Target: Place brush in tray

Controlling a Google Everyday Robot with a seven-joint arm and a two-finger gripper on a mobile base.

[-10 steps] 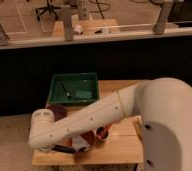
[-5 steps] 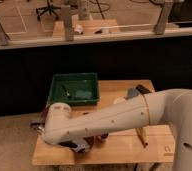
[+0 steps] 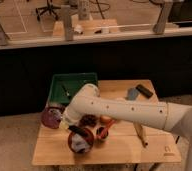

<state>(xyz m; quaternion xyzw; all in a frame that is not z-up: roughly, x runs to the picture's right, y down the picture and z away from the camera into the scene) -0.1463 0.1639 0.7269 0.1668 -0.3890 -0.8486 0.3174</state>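
The dark green tray (image 3: 84, 79) stands at the table's back left, with a small thin dark item (image 3: 65, 91) lying in it. My white arm reaches in from the right, and my gripper (image 3: 69, 121) hangs low just in front of the tray, between the purple dish (image 3: 51, 118) and the brown-red bowl (image 3: 81, 142). The gripper is shut. A black handle, apparently the brush (image 3: 77, 130), slants across the bowl's rim right below the gripper, with a pale patch beneath it. I cannot tell whether the gripper is holding it.
A tan wooden stick (image 3: 140, 134) lies at the right front of the wooden table (image 3: 114, 152). A black bar (image 3: 144, 91) and a grey-blue piece (image 3: 131, 94) sit at the back right. Small red and orange items (image 3: 104, 131) lie under the arm.
The arm's end has moved from the table's left front edge to the right and back toward the tray, uncovering the purple dish. The tray has stayed put.
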